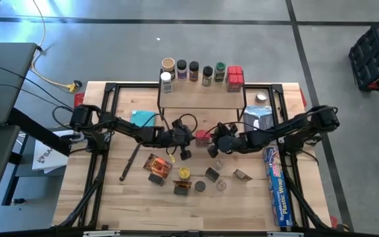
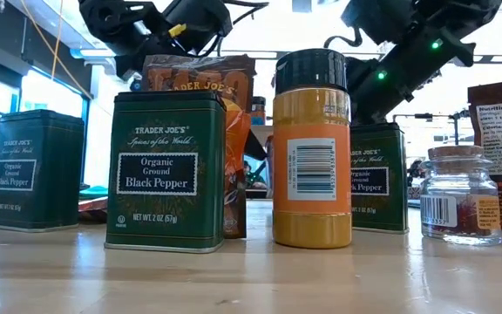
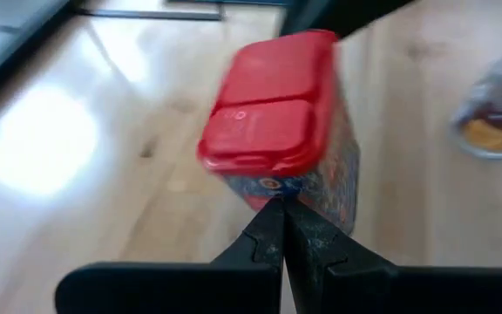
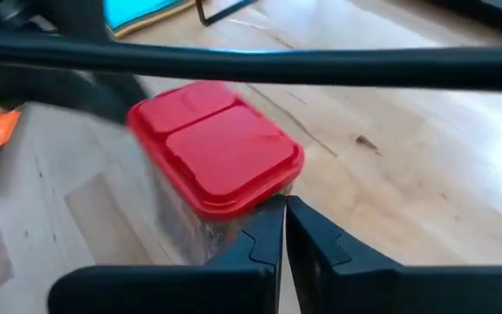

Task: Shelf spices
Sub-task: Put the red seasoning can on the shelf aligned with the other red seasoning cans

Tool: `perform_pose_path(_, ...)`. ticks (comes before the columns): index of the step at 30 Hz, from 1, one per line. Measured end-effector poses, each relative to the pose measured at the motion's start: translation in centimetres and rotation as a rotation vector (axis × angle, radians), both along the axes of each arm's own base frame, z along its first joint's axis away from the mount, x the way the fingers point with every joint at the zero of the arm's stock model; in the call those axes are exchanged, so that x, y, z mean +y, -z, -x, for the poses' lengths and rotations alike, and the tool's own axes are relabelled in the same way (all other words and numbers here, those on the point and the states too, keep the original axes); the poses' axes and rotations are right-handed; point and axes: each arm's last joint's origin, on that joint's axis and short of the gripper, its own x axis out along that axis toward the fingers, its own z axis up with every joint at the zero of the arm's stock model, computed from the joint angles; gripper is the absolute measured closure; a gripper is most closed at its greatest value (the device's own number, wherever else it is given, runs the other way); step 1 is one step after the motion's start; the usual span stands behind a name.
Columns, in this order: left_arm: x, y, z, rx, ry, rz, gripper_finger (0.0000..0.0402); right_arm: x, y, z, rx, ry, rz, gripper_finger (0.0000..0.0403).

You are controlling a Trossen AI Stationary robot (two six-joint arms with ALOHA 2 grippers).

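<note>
Both sets of jaws are pinched fully shut with nothing between them. Your left gripper (image 3: 281, 228) and right gripper (image 4: 282, 228) face each other at mid-table, tips just beside a red-lidded spice box (image 1: 203, 137) that sits between them; neither has hold of it. In the left wrist view the box (image 3: 277, 122) looks tilted, lid toward the camera; whether the tips actually touch it you cannot tell. Box looks rigid and light, with a smooth plastic flip lid that is likely slippery. Judged best hold: across the flat side walls below the lid, not on the lid itself, which could pop or slide. You would need to open up before any grasp. Outward: the shelf (image 1: 202, 100) stands at the far side of the table (image 1: 110, 204), already carrying a row of jars and a red box along its far edge. Near side holds the unshelved spices: black pepper tins (image 2: 166, 170), a yellow jar with black lid (image 2: 312, 148), an orange packet (image 1: 156, 164), a small glass jar (image 2: 460, 194). Long plastic-wrap box (image 1: 275, 184) lies along the right.
</note>
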Motion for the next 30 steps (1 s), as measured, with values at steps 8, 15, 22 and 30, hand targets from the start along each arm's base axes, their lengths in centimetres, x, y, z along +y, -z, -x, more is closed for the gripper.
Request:
perform_pose_path(8, -0.2, 0.0, 0.1, 0.005, -0.038, -0.057, 0.0401, 1.3, -0.1, 0.1, 0.018, -0.076, 0.025, 0.039)
perform_pose_path(15, -0.6, 0.3, 0.3, 0.038, -0.011, -0.033, 0.0401, 1.1, 0.0, 0.1, 0.02, -0.054, 0.043, 0.039)
perform_pose_path(22, -1.4, 0.4, 0.4, 0.052, 0.01, -0.035, 0.0401, 1.1, 0.2, 0.4, 0.057, -0.051, 0.034, 0.039)
perform_pose_path(30, -1.3, 0.6, 0.6, 0.079, -0.013, -0.059, 0.0401, 1.0, 0.5, 0.7, 0.102, -0.044, 0.035, 0.039)
